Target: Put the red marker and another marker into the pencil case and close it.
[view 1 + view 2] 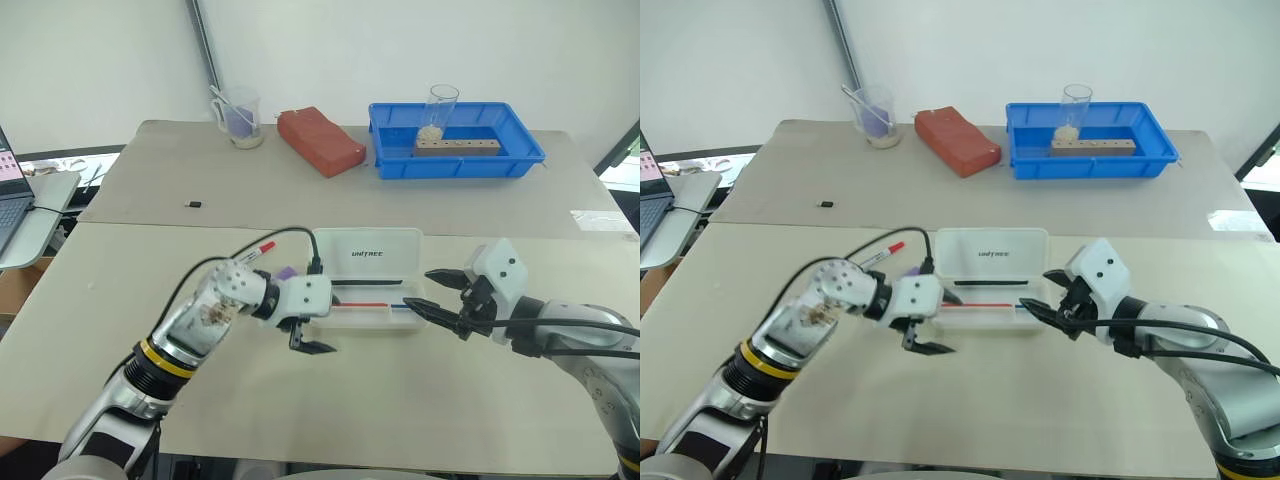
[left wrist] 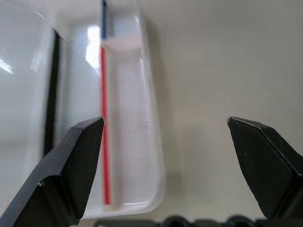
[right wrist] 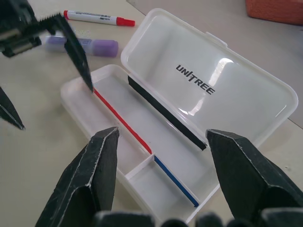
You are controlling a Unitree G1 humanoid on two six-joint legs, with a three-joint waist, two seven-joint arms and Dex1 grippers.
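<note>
two head views look forward and down from above over a beige table [image 1: 420, 410], side by side, sharing nearly the whole scene (slightly offset). the left wrist view sits very close, looking along its fingers at one end of the open pencil case [image 2: 142, 142]. the right wrist view, also close, looks from the other end across the same case, lid [image 3: 213, 90] included.

Blue tray [image 1: 520, 160] beside red brick [image 1: 320, 141] (beaker [image 1: 238, 118] further left).
</note>
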